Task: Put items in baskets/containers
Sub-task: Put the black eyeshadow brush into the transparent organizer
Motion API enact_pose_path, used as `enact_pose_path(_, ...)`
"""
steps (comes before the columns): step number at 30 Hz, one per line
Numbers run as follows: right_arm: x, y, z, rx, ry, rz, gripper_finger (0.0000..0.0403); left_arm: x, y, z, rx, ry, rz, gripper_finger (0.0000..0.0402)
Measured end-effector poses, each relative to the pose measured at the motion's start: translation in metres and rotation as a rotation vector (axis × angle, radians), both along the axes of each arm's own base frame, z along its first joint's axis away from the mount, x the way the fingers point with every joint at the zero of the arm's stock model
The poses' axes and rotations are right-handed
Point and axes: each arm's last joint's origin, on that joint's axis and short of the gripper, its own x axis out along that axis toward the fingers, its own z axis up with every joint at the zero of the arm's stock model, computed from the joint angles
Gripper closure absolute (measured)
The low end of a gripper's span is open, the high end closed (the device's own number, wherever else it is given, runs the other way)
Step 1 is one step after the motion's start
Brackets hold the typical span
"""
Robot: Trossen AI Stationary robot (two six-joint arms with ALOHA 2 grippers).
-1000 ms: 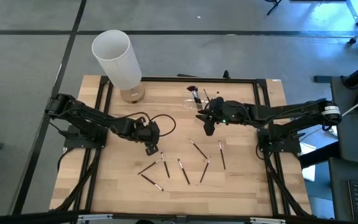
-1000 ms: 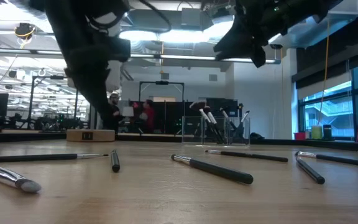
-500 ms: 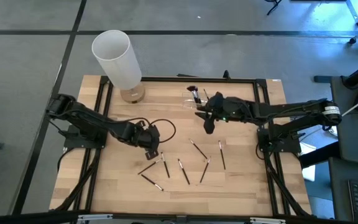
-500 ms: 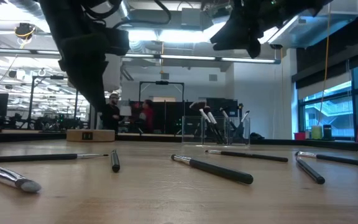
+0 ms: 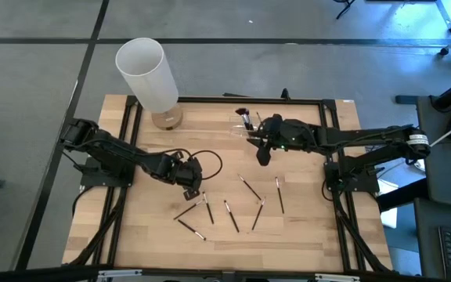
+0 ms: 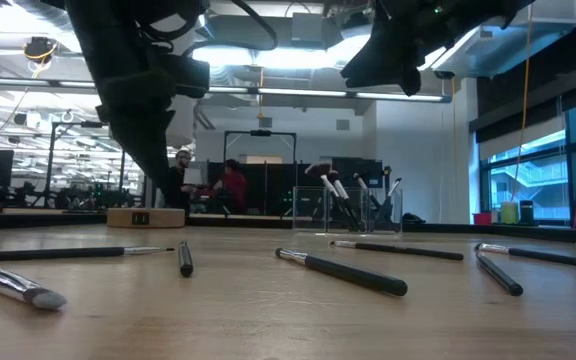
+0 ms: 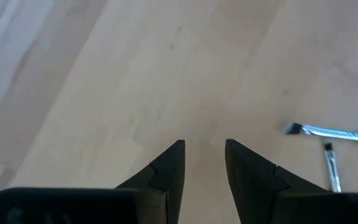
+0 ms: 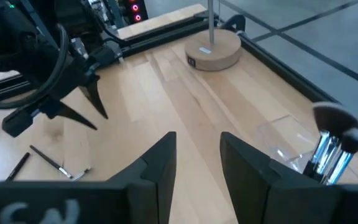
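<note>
Several black-handled makeup brushes (image 5: 229, 213) lie flat on the wooden table, toward its near edge; they also show in the low view (image 6: 343, 272). The clear organizer (image 5: 245, 121) stands near the far edge with a few brushes (image 8: 328, 152) upright in it. My left gripper (image 5: 192, 186) (image 7: 204, 144) hovers open over bare wood just left of the loose brushes, two of which (image 7: 328, 134) lie beside it. My right gripper (image 5: 261, 157) (image 8: 197, 135) is open and raised above the table, just on the near side of the organizer (image 8: 288, 146).
A tall white cylinder (image 5: 147, 74) stands over a round brownish base (image 5: 167, 119) at the far left corner; the base (image 8: 213, 50) carries a thin post. A black frame (image 5: 327, 106) runs along the table's edges. Bare wood lies between the two grippers.
My right gripper has drifted a little up and toward the far edge, nearer the organizer, staying open. The brushes have not moved.
</note>
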Motion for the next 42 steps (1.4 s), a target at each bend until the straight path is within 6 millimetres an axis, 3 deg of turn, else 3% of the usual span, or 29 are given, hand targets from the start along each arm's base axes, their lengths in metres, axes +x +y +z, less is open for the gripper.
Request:
enact_pose_path(7, 0.000, -0.001, 0.001, 0.002, -0.009, -0.005, 0.0279, 0.000, -0.001, 0.000, 0.005, -0.003, 0.001, 0.0292)
enact_pose_path(19, 0.002, -0.002, 0.012, -0.024, -0.055, -0.001, 0.0279, -0.007, -0.027, 0.001, 0.027, -0.048, 0.000, 0.0292)
enact_pose_path(42, 0.005, -0.003, 0.021, -0.105, -0.126, 0.022, 0.0279, -0.011, -0.038, 0.000, -0.027, -0.050, 0.004, 0.0292)
